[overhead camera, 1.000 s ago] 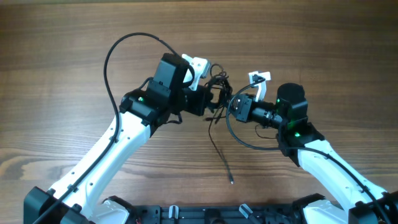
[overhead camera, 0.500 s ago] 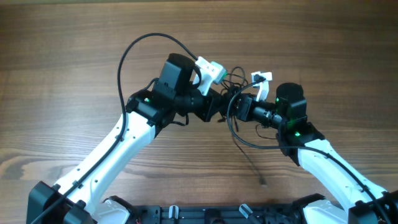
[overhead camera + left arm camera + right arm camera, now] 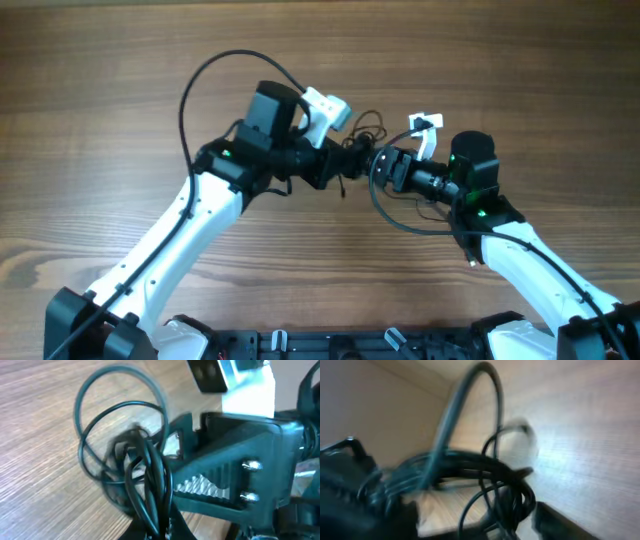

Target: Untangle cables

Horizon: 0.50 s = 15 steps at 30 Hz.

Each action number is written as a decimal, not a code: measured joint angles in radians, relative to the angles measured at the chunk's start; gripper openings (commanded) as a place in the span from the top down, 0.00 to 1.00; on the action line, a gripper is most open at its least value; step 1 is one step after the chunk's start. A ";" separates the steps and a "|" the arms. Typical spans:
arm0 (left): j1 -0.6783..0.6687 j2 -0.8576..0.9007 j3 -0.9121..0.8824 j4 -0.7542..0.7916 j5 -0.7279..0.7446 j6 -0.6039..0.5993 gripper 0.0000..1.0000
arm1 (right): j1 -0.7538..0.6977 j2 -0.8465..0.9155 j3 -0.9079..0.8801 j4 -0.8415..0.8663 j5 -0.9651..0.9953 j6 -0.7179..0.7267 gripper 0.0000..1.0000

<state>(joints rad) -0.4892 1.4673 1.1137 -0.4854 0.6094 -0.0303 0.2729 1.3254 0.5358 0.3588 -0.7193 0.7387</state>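
Note:
The cables (image 3: 366, 131) are a knot of thin black loops held above the wooden table between my two arms. In the left wrist view the cables (image 3: 125, 457) fan out in loops from the bottom edge, where my left gripper (image 3: 161, 532) is shut on the bunched strands. My left gripper (image 3: 345, 168) and right gripper (image 3: 382, 164) face each other almost tip to tip. The right wrist view is blurred: the cables (image 3: 512, 491) hang between the spread fingers of my right gripper (image 3: 485, 525), which is open. One tiny silvery plug end (image 3: 470, 262) shows beside the right forearm.
The thicker black arm cable of the left arm (image 3: 215, 72) arcs high over the table. A second arm cable (image 3: 400, 222) loops below the right wrist. The right gripper's body (image 3: 235, 477) fills the right of the left wrist view. Wooden table (image 3: 100, 120) all around.
My right gripper has gone from shut to open, letting go of the bundle. The loose strand's plug end swung from the front middle rightwards to beside the right forearm. The left arm shifted slightly.

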 measured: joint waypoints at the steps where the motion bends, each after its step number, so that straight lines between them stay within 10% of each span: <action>1: 0.017 0.000 0.000 -0.001 0.009 0.000 0.96 | -0.006 0.000 0.000 -0.016 -0.019 0.002 0.12; 15: 0.122 0.000 0.000 -0.035 0.111 0.021 0.96 | -0.239 0.000 0.002 -0.113 -0.208 -0.145 0.00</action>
<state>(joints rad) -0.3668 1.4677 1.1137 -0.5201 0.7208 -0.0097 0.0341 1.3258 0.5377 0.2455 -0.9276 0.5941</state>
